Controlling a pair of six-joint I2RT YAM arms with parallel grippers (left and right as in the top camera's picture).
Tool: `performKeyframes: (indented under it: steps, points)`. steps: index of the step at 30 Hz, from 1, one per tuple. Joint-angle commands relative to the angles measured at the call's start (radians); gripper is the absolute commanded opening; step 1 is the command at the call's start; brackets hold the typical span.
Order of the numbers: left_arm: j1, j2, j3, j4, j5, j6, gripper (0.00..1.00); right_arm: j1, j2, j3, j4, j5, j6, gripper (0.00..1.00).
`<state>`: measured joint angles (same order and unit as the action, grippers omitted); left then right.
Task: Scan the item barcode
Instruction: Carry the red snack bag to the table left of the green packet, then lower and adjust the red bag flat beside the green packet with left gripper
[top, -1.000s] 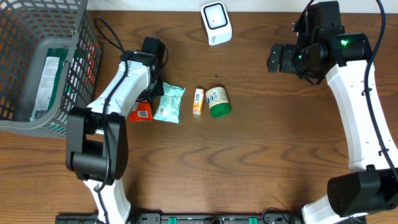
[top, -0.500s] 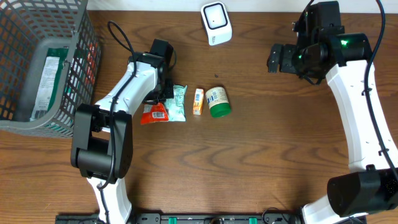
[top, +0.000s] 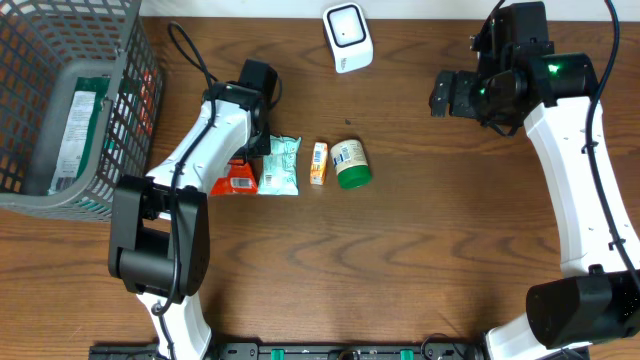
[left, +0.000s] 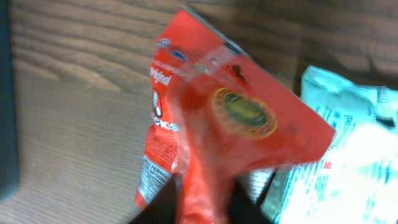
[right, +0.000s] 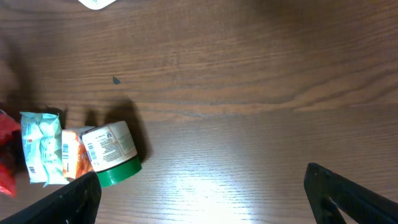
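A red snack packet (top: 232, 181) lies on the table left of centre; in the left wrist view the packet (left: 236, 118) fills the middle of the frame, blurred. My left gripper (top: 246, 160) hangs right over it, and its dark fingers (left: 163, 202) stand a little apart with the packet's crumpled edge between them. The white barcode scanner (top: 347, 37) stands at the back centre. My right gripper (top: 445, 95) hovers at the back right, open and empty (right: 202, 193).
Next to the red packet lie a mint-green packet (top: 279, 166), a small orange box (top: 319, 163) and a white jar with a green lid (top: 350, 165). A grey wire basket (top: 120, 110) holding packets stands at the far left.
The left arm swung right with the red packet, then back left. Its jaws, shut before, have parted a little. The right arm has not moved.
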<state>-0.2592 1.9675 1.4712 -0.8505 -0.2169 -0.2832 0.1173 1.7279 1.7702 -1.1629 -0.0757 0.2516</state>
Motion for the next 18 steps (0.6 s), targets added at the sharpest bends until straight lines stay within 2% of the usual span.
performKeyframes:
  steps: [1, 5, 10, 11, 13, 14, 18]
  points:
    - [-0.002, -0.022, -0.018, -0.003, -0.005, 0.026, 0.55, 0.002, 0.004, 0.017, -0.001, -0.004, -0.01, 0.99]
    - [0.008, -0.054, 0.018, -0.011, 0.004, 0.027, 0.65, 0.002, 0.004, 0.017, -0.001, -0.004, -0.01, 0.99]
    - [0.019, -0.126, 0.028, -0.011, 0.007, -0.001, 0.65, 0.002, 0.004, 0.017, -0.001, -0.004, -0.01, 0.99]
    - [0.021, -0.137, 0.028, -0.011, 0.008, -0.008, 0.57, 0.002, 0.004, 0.017, -0.001, -0.004, -0.01, 0.99]
    - [0.021, -0.141, 0.028, -0.012, 0.007, -0.011, 0.12, 0.002, 0.004, 0.017, -0.001, -0.005, -0.01, 0.99]
    - [0.021, -0.14, 0.026, -0.011, 0.007, -0.018, 0.07, 0.002, 0.004, 0.017, -0.001, -0.004, -0.01, 0.99]
    - [0.021, -0.114, 0.005, -0.003, 0.034, -0.08, 0.07, 0.002, 0.004, 0.017, -0.001, -0.005, -0.01, 0.99]
